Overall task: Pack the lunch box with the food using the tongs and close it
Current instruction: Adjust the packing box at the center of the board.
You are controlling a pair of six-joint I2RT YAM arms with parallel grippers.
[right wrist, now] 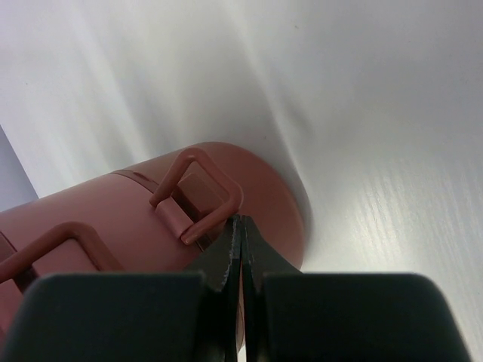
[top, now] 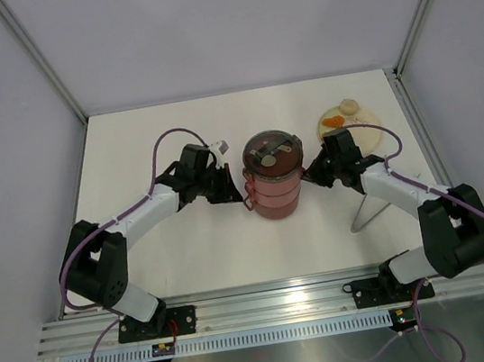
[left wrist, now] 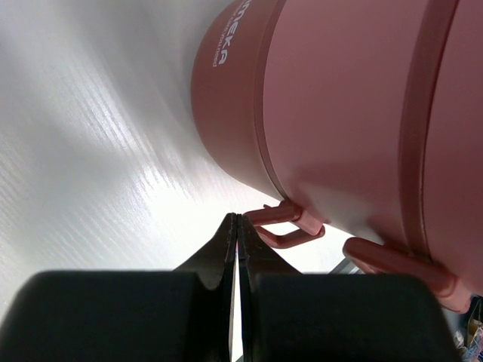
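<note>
Closing step: the stacked lunch box [top: 273,179] stands at table centre, flanked by the left gripper [left wrist: 237,226] and right gripper [right wrist: 239,230], both fully closed, holding nothing. Next, its side handles [right wrist: 198,194] probably need latching.

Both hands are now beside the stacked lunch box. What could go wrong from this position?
1. The left hand and right hand are shut, tips at the small side clasps of the lunch box. A slip could leave a tier unlatched.
2. The stack is tall and narrow; a push from one side might tip or slide it.
3. Some food lies on the plate, so the box may be closed too early.
</note>
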